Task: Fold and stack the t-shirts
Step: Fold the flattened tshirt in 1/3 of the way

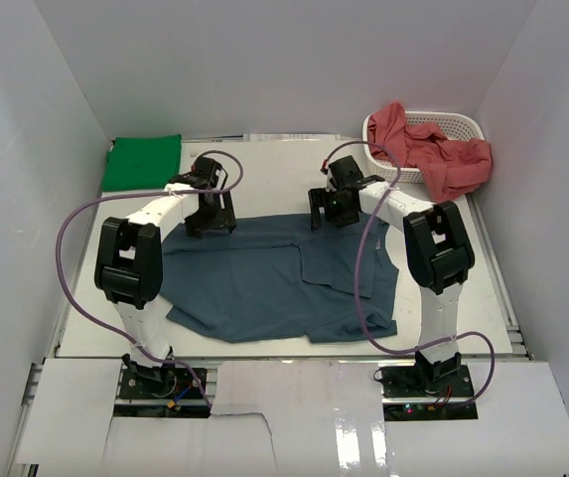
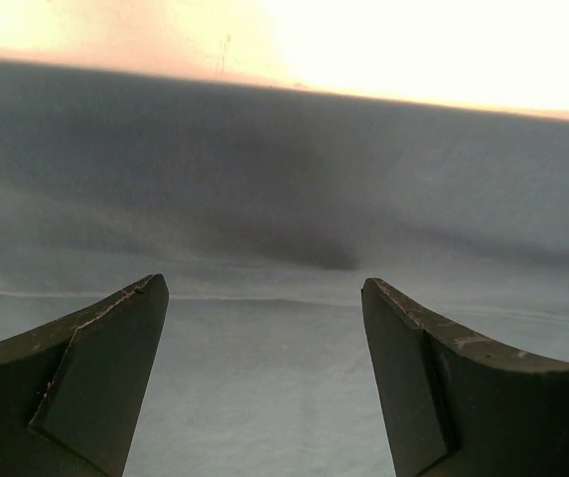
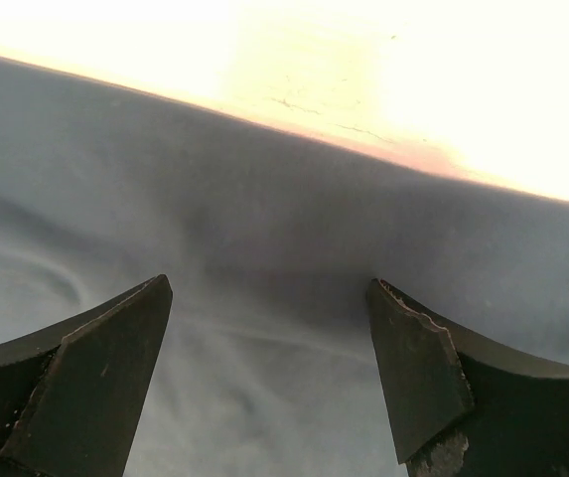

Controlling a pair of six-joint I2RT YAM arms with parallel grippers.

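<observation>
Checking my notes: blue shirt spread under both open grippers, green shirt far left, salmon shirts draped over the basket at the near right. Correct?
No: the top view shows the basket, salmon shirts draped over it, at the far right corner. The rest stands.

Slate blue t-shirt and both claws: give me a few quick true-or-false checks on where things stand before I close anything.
1. The left claw and right claw both stand open over the slate blue cloth t-shirt. True.
2. The bright green cloth t-shirt lies in the basket. False: it lies flat at the far left corner of the table.
3. Salmon red cloth shirts spill over the rim of the white perforated plastic basket. True.
4. The right claw is shut on the blue shirt's edge. False: its fingers stand apart, with nothing pinched.
</observation>
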